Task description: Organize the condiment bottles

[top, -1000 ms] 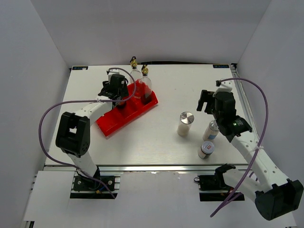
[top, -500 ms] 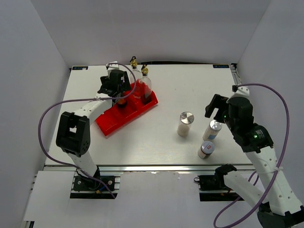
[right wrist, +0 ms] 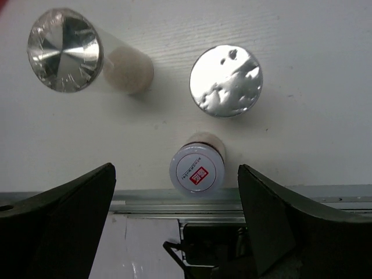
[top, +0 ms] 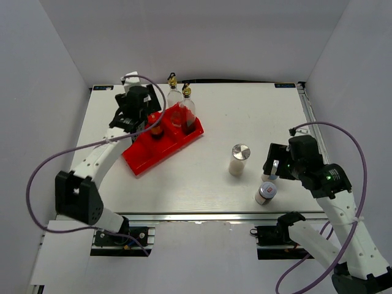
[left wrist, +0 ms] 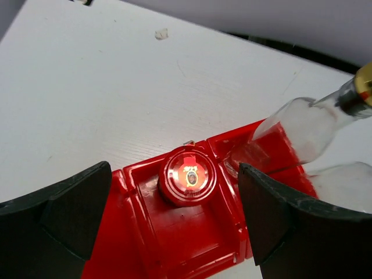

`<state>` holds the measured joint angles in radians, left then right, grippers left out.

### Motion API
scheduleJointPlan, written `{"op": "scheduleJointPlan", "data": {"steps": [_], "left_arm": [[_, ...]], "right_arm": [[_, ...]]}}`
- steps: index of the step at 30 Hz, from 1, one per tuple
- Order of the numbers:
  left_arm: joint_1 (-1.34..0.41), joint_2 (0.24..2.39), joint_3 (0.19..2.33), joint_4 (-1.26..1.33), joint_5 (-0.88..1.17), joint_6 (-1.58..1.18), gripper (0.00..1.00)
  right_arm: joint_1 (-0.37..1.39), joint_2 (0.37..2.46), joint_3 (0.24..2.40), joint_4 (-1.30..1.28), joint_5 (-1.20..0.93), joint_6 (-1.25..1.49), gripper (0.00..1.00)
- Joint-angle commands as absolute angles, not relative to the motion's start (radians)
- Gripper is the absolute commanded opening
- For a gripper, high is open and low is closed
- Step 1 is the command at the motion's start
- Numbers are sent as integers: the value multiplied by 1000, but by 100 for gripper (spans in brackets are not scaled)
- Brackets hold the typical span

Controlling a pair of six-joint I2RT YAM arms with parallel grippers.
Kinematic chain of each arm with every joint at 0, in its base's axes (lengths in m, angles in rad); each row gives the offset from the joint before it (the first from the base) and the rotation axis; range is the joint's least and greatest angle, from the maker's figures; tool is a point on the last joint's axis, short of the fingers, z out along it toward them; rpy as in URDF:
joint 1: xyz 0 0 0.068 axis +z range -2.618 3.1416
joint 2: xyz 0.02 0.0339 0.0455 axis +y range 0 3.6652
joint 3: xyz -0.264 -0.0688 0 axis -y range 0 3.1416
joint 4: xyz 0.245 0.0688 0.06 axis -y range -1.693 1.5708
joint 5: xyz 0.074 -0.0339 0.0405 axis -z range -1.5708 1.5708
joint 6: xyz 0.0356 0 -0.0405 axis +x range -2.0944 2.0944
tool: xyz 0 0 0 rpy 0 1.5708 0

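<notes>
**A:** so how far along was the condiment tidy-up at that point?

**B:** roughly half, by my count. Biggest thing first: the red tray (top: 144, 160) sat right under the left gripper (left wrist: 173, 170) and stretched out past both its fingers. The two glass bottles (left wrist: 302, 125) were off beyond its right-hand finger. Both looked parked in the tray's end slots, though I couldn't swear to the farther one.

**A:** and the shakers?

**B:** none in. The tall shaker (right wrist: 64, 49) stood on the table (top: 245, 110), out past the left-hand finger of the right gripper (right wrist: 175, 168). Next size down, the red-lidded jar (left wrist: 188, 174) was done. It sat in its own compartment, below and between the left fingers, touching neither. The silver-lidded shaker (right wrist: 225, 80) was ahead of the right fingers, nearer the right-hand one. The little label-topped shaker (right wrist: 197, 170) was bang between those fingertips, lower down.

**A:** holding anything?

**B:** nope. Both grippers were spread wide with nothing in them. So three in, three left to go. My guess is the right arm was lining up on one of the small shakers.
</notes>
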<state>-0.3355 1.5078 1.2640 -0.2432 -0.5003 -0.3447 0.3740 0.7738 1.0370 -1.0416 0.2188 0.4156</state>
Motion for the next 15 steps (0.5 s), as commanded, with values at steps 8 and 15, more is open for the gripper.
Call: {"op": "scheduleJointPlan", "data": {"steps": [8,15], "left_arm": [[-330,1053,956,-311,-693,-518,98],[-330,927,842,-368,-767,-563,98]], "right_arm": [[373,801,823,-965,167,420,89],[371,834,686,-821,100,420,89]]}}
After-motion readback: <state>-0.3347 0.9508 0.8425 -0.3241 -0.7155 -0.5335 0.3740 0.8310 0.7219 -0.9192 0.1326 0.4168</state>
